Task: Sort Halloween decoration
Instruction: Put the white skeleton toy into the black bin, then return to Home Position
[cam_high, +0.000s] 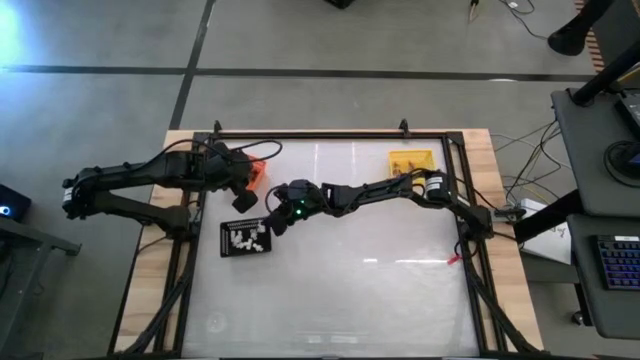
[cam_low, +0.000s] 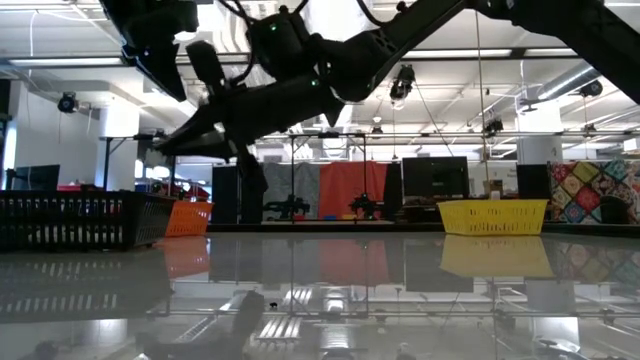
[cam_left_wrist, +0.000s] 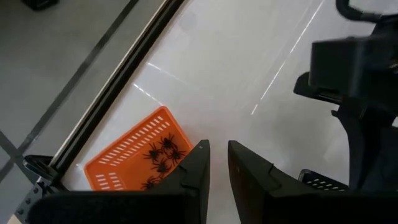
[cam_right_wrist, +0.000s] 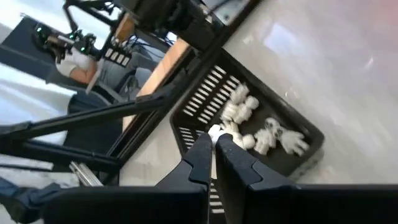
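The right gripper (cam_right_wrist: 214, 142) hung over the black tray (cam_high: 246, 238), which lay near the worktop's left edge, about midway along it. Its fingers were pinched shut on a small white trinket (cam_right_wrist: 216, 131), held right at the tips. Directly under them, several more white trinkets (cam_right_wrist: 261, 127) already lay heaped inside that tray. The reason for the pose seemed plain: white pieces were being gathered in the black tray, and this one was held above its fellows so it could fall among them rather than onto the bare worktop (cam_high: 360, 290).

The left gripper (cam_left_wrist: 215, 163) hovered above the orange tray (cam_left_wrist: 138, 154), which sat by the worktop's far-left corner close to the frame rail. Its fingers stood slightly apart, with nothing visible between them. In that tray a cluster of black spider-like trinkets (cam_left_wrist: 163, 157) lay together, so the orange tray evidently served as the home for the black pieces. With a narrow gap and no load in sight, that arm looked to have nothing to deliver there at this point.

A yellow tray (cam_high: 411, 160) stood at the far edge, right of the middle, well apart from both grippers; what it held could not be made out. No loose trinkets showed on the open glossy surface in the overhead view, though pieces that small might simply escape notice there.

The sorting appeared well along, with each colour kept to its own tray.
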